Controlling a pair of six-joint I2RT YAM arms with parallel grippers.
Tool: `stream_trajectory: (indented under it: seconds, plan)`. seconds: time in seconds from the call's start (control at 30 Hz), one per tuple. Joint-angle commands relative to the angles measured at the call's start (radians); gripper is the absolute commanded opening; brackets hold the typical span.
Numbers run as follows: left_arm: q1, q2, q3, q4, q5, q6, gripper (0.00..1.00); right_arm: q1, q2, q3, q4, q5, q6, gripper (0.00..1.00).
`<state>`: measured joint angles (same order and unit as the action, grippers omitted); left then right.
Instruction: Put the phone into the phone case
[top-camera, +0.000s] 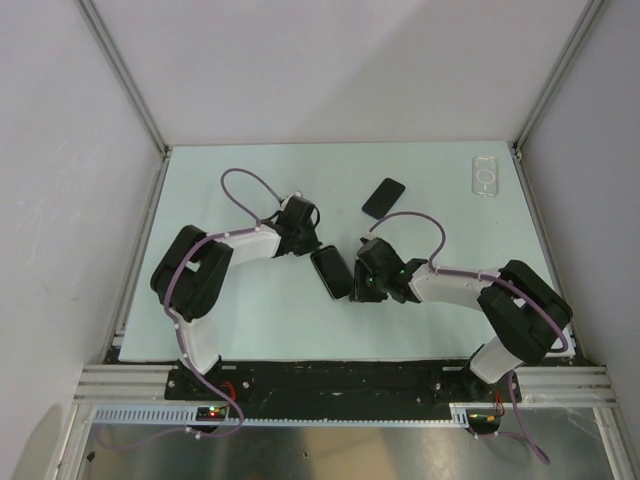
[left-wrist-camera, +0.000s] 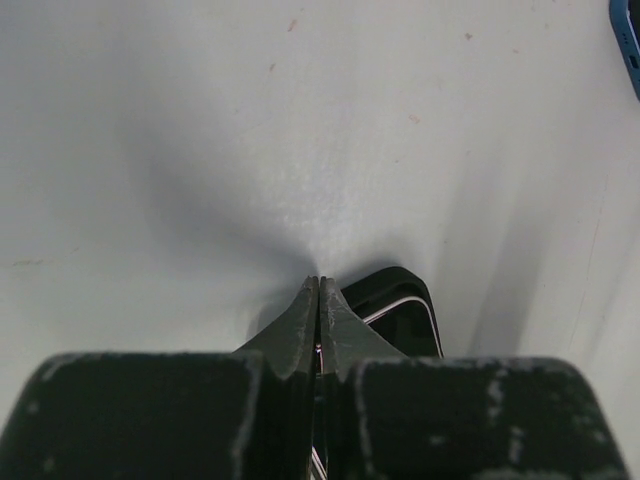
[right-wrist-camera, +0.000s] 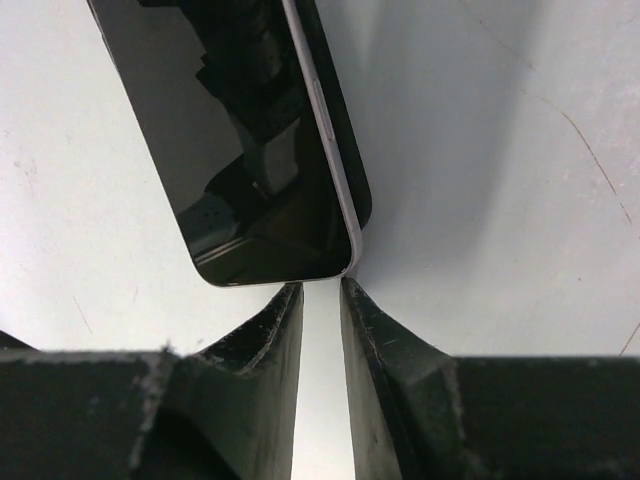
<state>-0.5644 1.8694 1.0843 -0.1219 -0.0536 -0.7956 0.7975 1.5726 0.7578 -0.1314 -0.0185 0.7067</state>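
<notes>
Table (top-camera: 250, 330) bears a black phone (top-camera: 332, 273) mid-surface with a hand at each end, probably to fit it into the black case under it. Left hand (left-wrist-camera: 320, 292) clenched, tips at its edge; right hand (right-wrist-camera: 322, 290) slightly parted, grasping nothing, at its corner. A spare clear phone case (top-camera: 485, 176) lies well apart, far right corner.

This is a robotics lab cell, not a home or a shop. Plain white walls (top-camera: 330, 70) close the left, far and right sides, held in bare aluminium posts (top-camera: 125, 75). The table (top-camera: 250, 330) has a pale, plain top. At its near edge the left arm (top-camera: 200, 280) and the right arm (top-camera: 510, 305) are bolted on a black plate (top-camera: 340, 380) over aluminium rails (top-camera: 120, 383). Purple cables (top-camera: 243, 171) run along the arms, and a slotted cable duct (top-camera: 140, 413) lies nearest.
</notes>
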Motion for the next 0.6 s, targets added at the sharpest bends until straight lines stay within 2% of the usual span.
stream_trajectory:
  seconds: [0.0,0.2,0.57]
  plan:
    - [-0.053,-0.085,-0.091,-0.064,-0.006,-0.073,0.04,-0.047,0.059,0.048,0.055,0.048,-0.018,0.27]
    - [-0.087,-0.159,-0.184,-0.019,-0.018,-0.145,0.03,-0.125,0.102,0.112,0.024,0.041,-0.069,0.27]
    - [-0.159,-0.222,-0.318,0.053,-0.045,-0.259,0.02,-0.189,0.179,0.24,-0.058,0.088,-0.153,0.28]
